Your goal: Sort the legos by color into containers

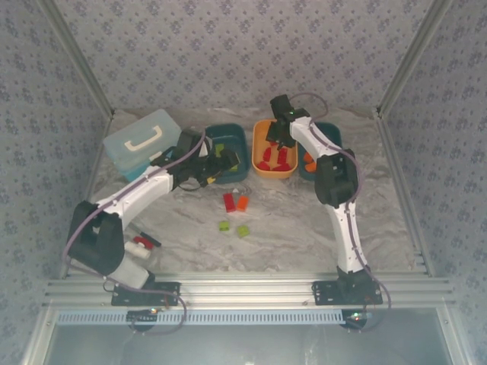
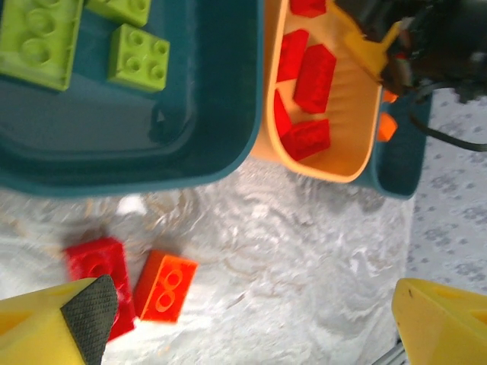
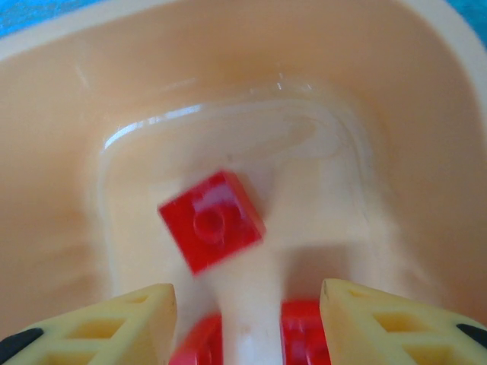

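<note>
- Grey flower-patterned cloth walls the cell on three sides, with metal posts at the far corners. The light is even and throws no hard shadows.
- White marble-look desk (image 1: 304,228), glossy and faintly rippled, so a nudged brick would likely slide. Metal rails run along its near edge.
- Light blue case (image 1: 141,141) with a white handle sits at the far left corner and has no part in the sort.
- Three tubs line the far edge. The left teal tub (image 1: 237,131) holds lime green bricks (image 2: 137,57), and the orange tub (image 1: 275,174) holds red bricks (image 2: 312,76). The right teal tub (image 1: 335,134), partly behind the right arm, shows orange bricks (image 2: 386,128).
- Right fingers (image 3: 122,319) hang over the orange tub, partly apart with nothing between them. A blurred red brick (image 3: 211,220) lies just beyond them over the tub floor, seemingly let go.
- To do this release well, the fingers should stay over the tub's middle and rise straight up, so that they clear the rim.
- Left fingers (image 2: 46,327) are wide apart and empty, near the left teal tub's near rim.
- Four bricks lie loose around the desk's middle: a loose red brick (image 1: 229,202) just beside a loose orange brick (image 1: 242,202), and two green ones (image 1: 243,230) nearer the near edge.
- Picking either of the pair calls for straddling one brick alone, or its neighbour gets dragged.
</note>
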`<move>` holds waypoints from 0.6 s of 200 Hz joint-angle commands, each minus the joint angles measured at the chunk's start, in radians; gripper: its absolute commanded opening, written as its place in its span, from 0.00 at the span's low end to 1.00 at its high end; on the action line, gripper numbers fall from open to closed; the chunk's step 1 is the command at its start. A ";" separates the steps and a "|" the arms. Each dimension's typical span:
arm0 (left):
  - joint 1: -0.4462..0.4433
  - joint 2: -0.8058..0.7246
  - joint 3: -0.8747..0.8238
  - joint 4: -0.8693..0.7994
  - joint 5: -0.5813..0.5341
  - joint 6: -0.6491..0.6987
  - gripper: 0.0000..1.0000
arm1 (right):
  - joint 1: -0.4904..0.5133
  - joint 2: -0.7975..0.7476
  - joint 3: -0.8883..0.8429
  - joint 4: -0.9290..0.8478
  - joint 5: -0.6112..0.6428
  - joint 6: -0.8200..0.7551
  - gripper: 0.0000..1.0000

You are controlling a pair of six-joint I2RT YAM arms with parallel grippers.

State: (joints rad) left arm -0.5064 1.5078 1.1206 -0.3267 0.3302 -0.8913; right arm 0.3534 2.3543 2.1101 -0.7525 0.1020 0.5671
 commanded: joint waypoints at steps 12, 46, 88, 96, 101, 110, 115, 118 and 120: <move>-0.091 -0.136 -0.048 -0.303 -0.167 0.088 0.93 | 0.095 -0.402 -0.256 0.127 0.061 -0.059 0.58; -0.216 -0.158 -0.140 -0.396 -0.277 0.038 0.87 | 0.254 -0.778 -0.699 0.256 0.059 -0.032 0.66; -0.293 -0.105 -0.172 -0.378 -0.345 -0.009 0.85 | 0.454 -1.199 -1.216 0.373 0.011 0.085 0.72; -0.303 -0.086 -0.170 -0.381 -0.357 -0.009 0.83 | 0.494 -1.257 -1.276 0.368 0.017 0.108 0.73; -0.307 -0.072 -0.171 -0.379 -0.362 -0.009 0.82 | 0.517 -1.293 -1.307 0.363 0.024 0.126 0.73; -0.312 -0.048 -0.173 -0.365 -0.358 -0.008 0.81 | 0.547 -1.344 -1.350 0.357 0.022 0.149 0.73; -0.314 -0.034 -0.173 -0.358 -0.351 -0.003 0.81 | 0.562 -1.363 -1.368 0.354 0.021 0.158 0.73; -0.317 -0.026 -0.172 -0.358 -0.349 -0.002 0.80 | 0.568 -1.374 -1.378 0.354 0.019 0.162 0.73; -0.318 -0.022 -0.172 -0.357 -0.348 -0.001 0.80 | 0.575 -1.379 -1.383 0.353 0.020 0.166 0.73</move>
State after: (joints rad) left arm -0.8066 1.4361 0.9356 -0.6804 0.0154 -0.8845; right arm 0.8692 1.0721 0.7967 -0.4156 0.1158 0.6460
